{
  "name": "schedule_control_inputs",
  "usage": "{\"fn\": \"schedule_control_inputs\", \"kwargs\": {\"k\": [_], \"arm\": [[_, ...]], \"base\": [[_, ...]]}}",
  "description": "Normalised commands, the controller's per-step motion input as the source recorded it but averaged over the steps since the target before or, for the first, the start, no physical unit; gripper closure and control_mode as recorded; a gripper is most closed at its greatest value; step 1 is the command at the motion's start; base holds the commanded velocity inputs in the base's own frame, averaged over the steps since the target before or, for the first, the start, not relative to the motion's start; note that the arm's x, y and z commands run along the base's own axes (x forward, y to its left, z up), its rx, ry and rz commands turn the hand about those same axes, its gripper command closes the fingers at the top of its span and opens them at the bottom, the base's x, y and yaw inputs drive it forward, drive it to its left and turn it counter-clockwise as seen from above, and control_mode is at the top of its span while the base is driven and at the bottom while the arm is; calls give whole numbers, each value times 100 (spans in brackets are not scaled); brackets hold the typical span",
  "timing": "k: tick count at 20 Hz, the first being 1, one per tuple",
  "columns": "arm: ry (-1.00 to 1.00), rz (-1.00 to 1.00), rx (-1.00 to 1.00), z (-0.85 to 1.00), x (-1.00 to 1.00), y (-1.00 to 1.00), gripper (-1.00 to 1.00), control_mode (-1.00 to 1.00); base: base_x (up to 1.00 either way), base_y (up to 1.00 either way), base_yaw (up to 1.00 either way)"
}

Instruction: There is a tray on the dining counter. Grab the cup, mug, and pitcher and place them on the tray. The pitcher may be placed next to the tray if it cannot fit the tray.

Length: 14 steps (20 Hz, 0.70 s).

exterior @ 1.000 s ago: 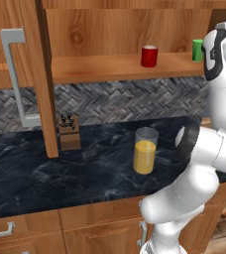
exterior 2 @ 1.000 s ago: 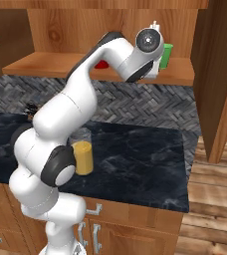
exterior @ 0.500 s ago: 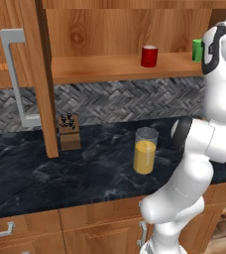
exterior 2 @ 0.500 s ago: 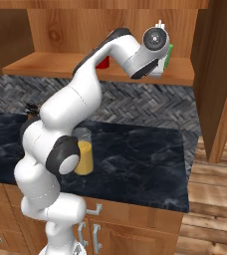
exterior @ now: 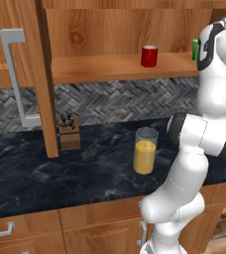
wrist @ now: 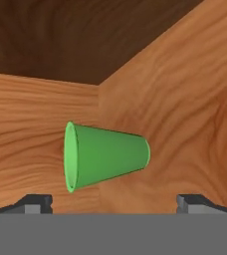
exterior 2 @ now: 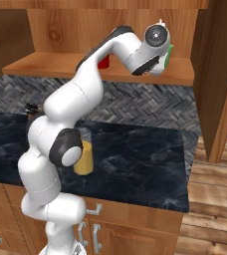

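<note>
gripper has swung up toward the shelf, jaws spread wide and empty, green cup sitting near the middle of the hand view, so first grab looks close

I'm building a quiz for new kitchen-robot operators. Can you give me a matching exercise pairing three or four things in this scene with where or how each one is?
Things:
1. small bright green tapered cup
2. small red cylindrical mug
3. tall clear glass pitcher of orange-yellow liquid
4. robot's two-finger claw

Places or states:
A. standing on the black marbled counter
B. open, pointed at the green cup
C. near the middle of the wooden shelf
D. at the shelf's right end, by the cabinet side wall

Pairs: 1-D, 2-C, 3-A, 4-B
</note>
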Motion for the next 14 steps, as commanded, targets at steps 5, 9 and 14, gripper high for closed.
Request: {"fn": "schedule_control_inputs", "kwargs": {"k": [5,9,14], "arm": [[4,0,0,-3,16,0,-100,-100],[3,0,0,-1,15,0,-100,-100],[0,1,0,0,25,-3,-100,-100]], "base": [[0,0,0],[0,0,0],[0,0,0]]}}
